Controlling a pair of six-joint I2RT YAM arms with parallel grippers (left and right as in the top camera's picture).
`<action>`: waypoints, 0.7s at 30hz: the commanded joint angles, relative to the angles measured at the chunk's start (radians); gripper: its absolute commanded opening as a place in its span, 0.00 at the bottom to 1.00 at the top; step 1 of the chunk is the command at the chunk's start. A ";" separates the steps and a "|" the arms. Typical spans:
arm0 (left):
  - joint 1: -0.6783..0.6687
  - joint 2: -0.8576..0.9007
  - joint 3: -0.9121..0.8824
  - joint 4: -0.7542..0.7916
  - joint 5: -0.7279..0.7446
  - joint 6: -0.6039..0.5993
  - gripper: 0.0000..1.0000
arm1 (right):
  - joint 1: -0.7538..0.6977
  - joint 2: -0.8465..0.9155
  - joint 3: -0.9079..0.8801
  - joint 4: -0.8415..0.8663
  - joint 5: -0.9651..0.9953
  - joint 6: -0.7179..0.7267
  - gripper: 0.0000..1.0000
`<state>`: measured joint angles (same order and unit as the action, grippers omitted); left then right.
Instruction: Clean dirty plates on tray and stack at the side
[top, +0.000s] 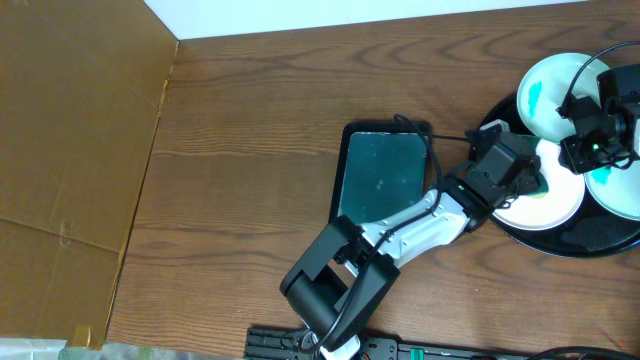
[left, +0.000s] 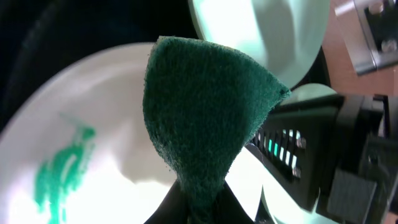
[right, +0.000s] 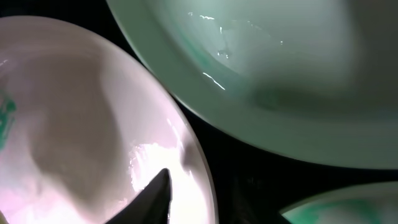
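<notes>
Three plates lie on the round black tray (top: 585, 243) at the right. My left gripper (top: 530, 180) is shut on a dark green sponge (left: 205, 112) held over the front plate (top: 555, 205), which shows a teal smear (left: 62, 171). My right gripper (top: 585, 150) hangs where the plates meet. In its wrist view one dark finger (right: 155, 199) lies inside the rim of the pinkish-white plate (right: 74, 124). The other finger is lost in the dark beyond the rim. The back plate (right: 280, 74) is pale aqua, and a third plate (right: 336, 208) shows at the bottom right.
A smaller rectangular dark tray (top: 382, 175) with a teal-tinted bottom lies left of the round tray, under my left arm. Brown cardboard (top: 70, 150) covers the table's left side. The right gripper's body (left: 336, 149) stands close to the sponge.
</notes>
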<state>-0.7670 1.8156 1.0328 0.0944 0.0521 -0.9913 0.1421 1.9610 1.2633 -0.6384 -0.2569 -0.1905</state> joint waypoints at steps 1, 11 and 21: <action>-0.026 0.024 0.005 0.016 -0.026 -0.017 0.07 | -0.018 0.016 0.008 -0.001 -0.026 -0.008 0.23; -0.040 0.077 0.005 0.043 -0.027 0.021 0.63 | -0.019 0.016 0.008 -0.004 -0.026 -0.005 0.21; -0.038 -0.051 0.005 0.045 -0.002 0.267 0.68 | -0.019 0.016 0.008 -0.009 -0.036 -0.005 0.22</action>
<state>-0.8082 1.8381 1.0328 0.1383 0.0532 -0.8448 0.1238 1.9636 1.2633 -0.6460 -0.2771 -0.1921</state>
